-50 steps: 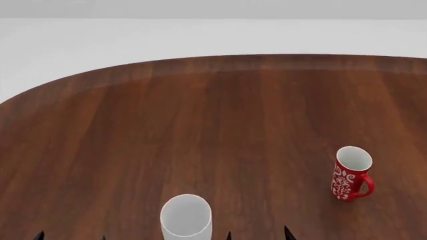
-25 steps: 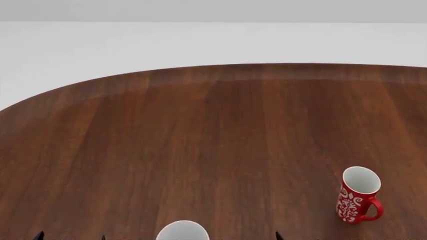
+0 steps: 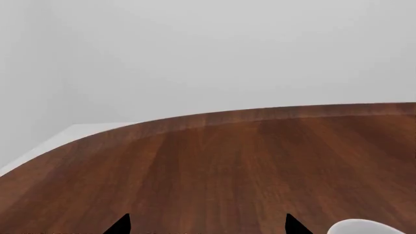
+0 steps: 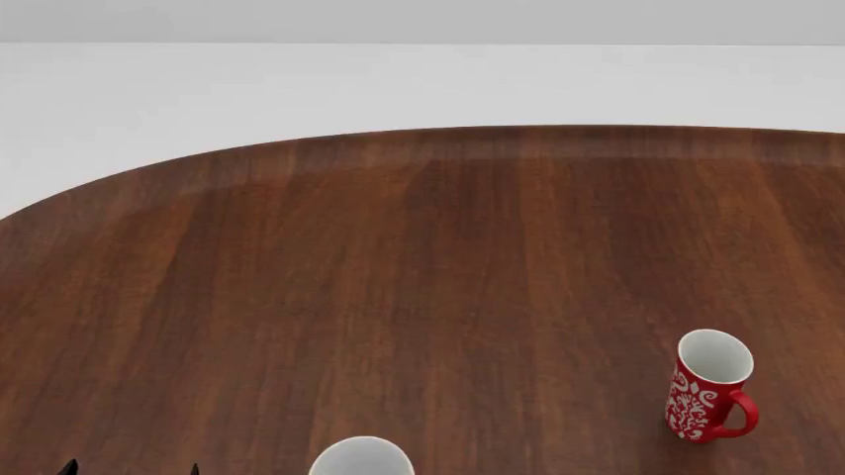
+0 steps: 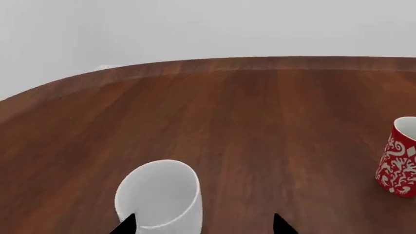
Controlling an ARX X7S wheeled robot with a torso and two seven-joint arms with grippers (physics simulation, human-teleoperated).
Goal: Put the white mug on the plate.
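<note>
The white mug (image 4: 360, 457) stands upright at the near edge of the wooden table; only its rim shows in the head view. In the right wrist view the white mug (image 5: 159, 195) stands just ahead of my right gripper (image 5: 202, 225), nearer one black fingertip; the jaws stand wide apart with nothing between them. My left gripper (image 3: 206, 225) is open over bare wood, with the white mug's rim (image 3: 364, 227) off to one side. In the head view only the left gripper's tips (image 4: 130, 468) show. The plate is out of view.
A red mug with white swirls (image 4: 707, 388) stands upright at the right, handle to the right; it also shows in the right wrist view (image 5: 400, 158). The dark wooden table (image 4: 422, 257) has a rounded far-left edge, with a pale floor beyond.
The head view tilted up between the earliest frame and half a second ago, so both mugs sit lower in frame. The right gripper's tips have dropped out of the head view.
</note>
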